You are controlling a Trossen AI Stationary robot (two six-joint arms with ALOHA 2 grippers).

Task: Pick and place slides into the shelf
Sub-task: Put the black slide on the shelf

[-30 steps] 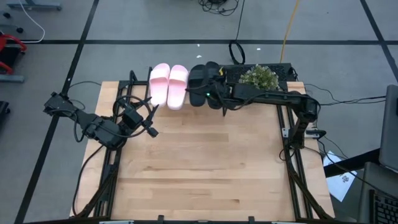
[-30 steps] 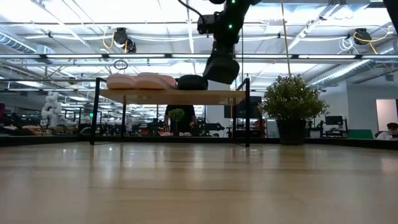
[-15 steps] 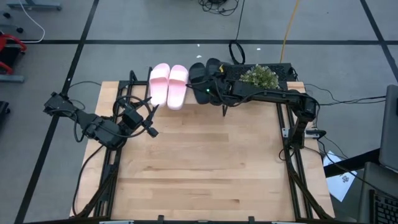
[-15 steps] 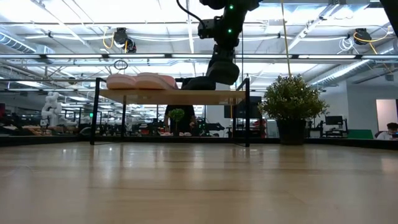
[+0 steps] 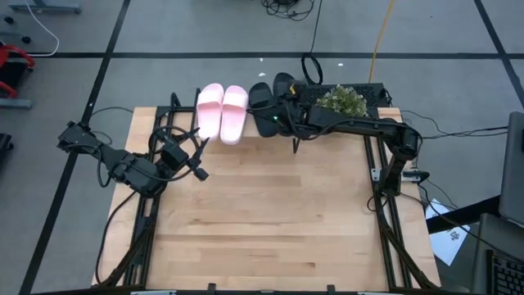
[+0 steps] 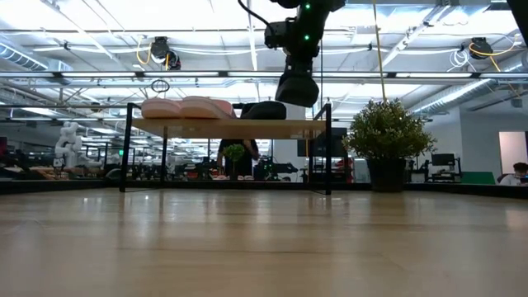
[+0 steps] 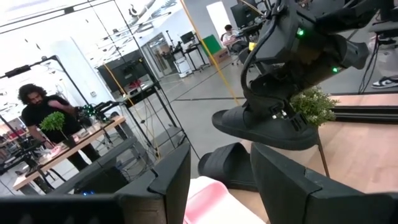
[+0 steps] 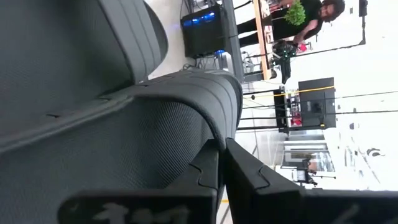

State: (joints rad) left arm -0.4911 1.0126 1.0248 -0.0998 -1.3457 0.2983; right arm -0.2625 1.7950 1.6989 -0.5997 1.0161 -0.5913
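Fingers of the right tool (image 5: 281,123) are pressed shut over the shelf (image 6: 231,127), the second black slide (image 5: 286,87) held up in them, beside the first black slide (image 5: 262,107), at ten o'clock. Both run long axis twelve to six (as does the pink pair (image 5: 221,112) further toward nine). The tool has hold of that slide; any nudge to square it would likely go toward twelve. Left tool (image 5: 196,164) waits spread open above the desk (image 5: 262,213) at eight o'clock, well apart, so the right arm is nearer.
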